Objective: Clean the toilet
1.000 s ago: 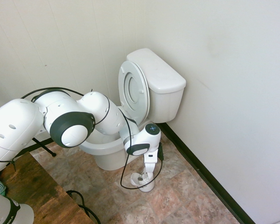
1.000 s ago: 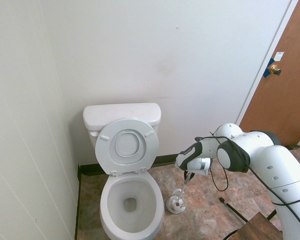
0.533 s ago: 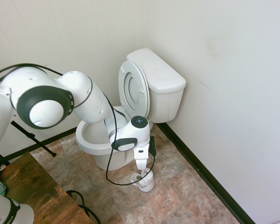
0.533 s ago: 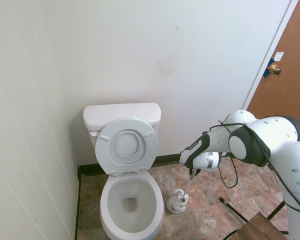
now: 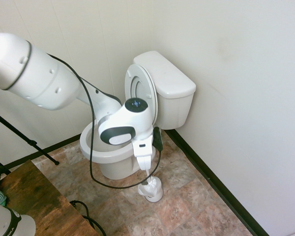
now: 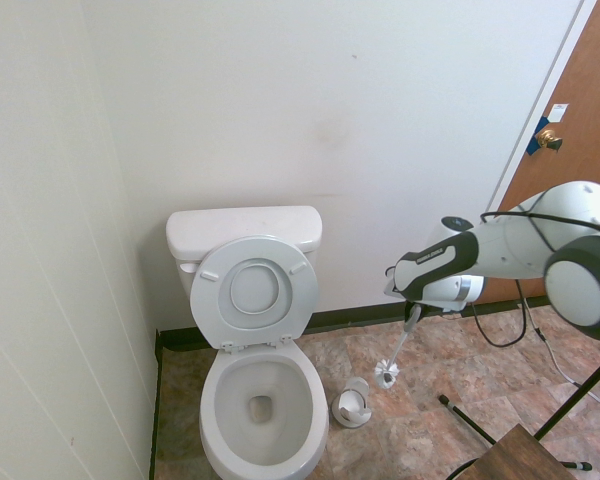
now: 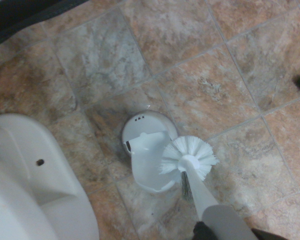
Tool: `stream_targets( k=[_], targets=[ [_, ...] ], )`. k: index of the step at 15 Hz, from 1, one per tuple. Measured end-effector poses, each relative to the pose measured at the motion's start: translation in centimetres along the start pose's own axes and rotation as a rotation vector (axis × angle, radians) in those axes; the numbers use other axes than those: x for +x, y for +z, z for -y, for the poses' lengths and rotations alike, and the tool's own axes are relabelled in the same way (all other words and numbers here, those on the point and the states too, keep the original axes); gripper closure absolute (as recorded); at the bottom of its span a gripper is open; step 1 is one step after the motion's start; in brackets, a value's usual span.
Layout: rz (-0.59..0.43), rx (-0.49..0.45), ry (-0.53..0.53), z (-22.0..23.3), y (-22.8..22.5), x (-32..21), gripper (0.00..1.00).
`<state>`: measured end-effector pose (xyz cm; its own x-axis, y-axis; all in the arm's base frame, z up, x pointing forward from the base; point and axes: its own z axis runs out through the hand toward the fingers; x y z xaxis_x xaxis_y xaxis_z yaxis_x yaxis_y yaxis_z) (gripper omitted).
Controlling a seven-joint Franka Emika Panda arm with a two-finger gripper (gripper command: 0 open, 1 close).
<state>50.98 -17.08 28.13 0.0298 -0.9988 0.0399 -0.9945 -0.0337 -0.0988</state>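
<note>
The large white ceramic toilet [image 6: 250, 370] stands in the corner of the room against the far wall, its boxy rectangular tank [image 6: 244, 232] touching that wall and its round lid and seat [image 6: 255, 292] tipped upright against the tank, so the oval bowl [image 6: 263, 410] lies uncovered with a little water at the bottom. Seen in the second exterior view, the white arm reaches in from the right, and its two-finger gripper [image 6: 413, 314] points down with the fingers clamped on the top of the slim white toilet brush [image 6: 397, 348]. The brush hangs at a slight tilt, its round bristle head [image 6: 385, 376] clear of the floor and just to the right of and above the small white brush holder [image 6: 352, 402], not touching it. The holder sits on the mottled brown and grey stone-pattern tile floor [image 6: 460, 370] just beside the right side of the bowl. In the wrist view the bristle head [image 7: 189, 156] overlaps the holder [image 7: 146, 157], and a curve of the toilet's white base [image 7: 35, 190] shows close by. A brown wooden door [image 6: 572, 170] with a brass knob [image 6: 550, 138] stands at the far right, and a corner of a dark wooden table [image 5: 37, 206] shows near the arm's side of the room
</note>
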Motion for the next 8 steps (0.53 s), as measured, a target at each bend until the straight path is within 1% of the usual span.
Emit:
stream_targets(
  k=[2, 4, 6, 8],
  targets=[
    [-0.017, -0.004, -0.052, 0.9, -5.6, -2.8, 1.0],
    [-0.012, 0.013, -0.106, 1.5, -10.5, -7.2, 1.0],
    [-0.001, 0.034, -0.166, 1.8, -13.4, -12.2, 1.0],
    [0.005, 0.046, -0.215, 2.2, -14.0, -15.8, 1.0]
  ],
)
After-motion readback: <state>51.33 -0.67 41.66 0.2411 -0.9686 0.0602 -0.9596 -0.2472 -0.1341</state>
